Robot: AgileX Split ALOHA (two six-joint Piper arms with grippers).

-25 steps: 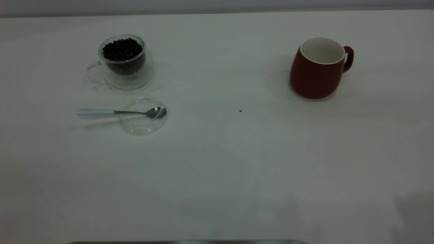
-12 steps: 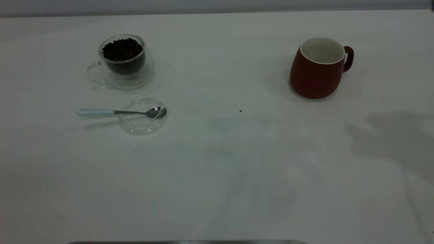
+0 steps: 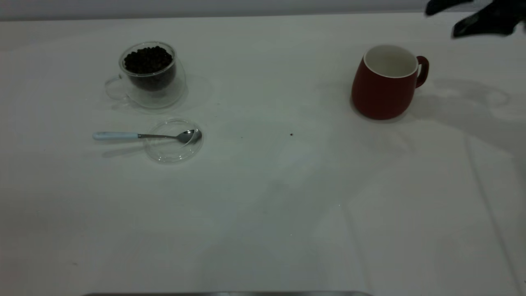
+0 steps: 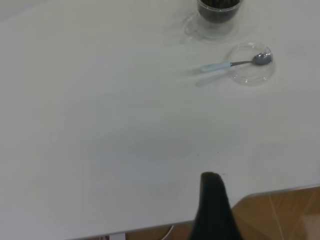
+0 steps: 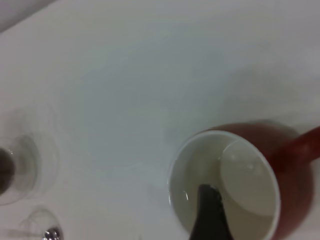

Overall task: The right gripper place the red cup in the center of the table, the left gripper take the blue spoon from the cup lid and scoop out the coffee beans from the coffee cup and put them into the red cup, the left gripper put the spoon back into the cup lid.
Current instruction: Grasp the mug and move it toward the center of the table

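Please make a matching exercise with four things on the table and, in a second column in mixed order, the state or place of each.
Things:
1. red cup
2. coffee cup
3. blue spoon
4. right hand

States:
A. full of dark beans
B. lying across the cup lid
C. in the air beyond the mug
D. upright and empty

Pairs: 1-D, 2-A, 3-B, 4-C

A white desk (image 3: 263,197) carries a glass cup (image 3: 151,76) of beans (image 3: 148,59) at upper left, a lid (image 3: 174,141) below it bearing a spoon (image 3: 144,135), a red cup (image 3: 384,84) at upper right, and a dark speck (image 3: 291,134) near centre.
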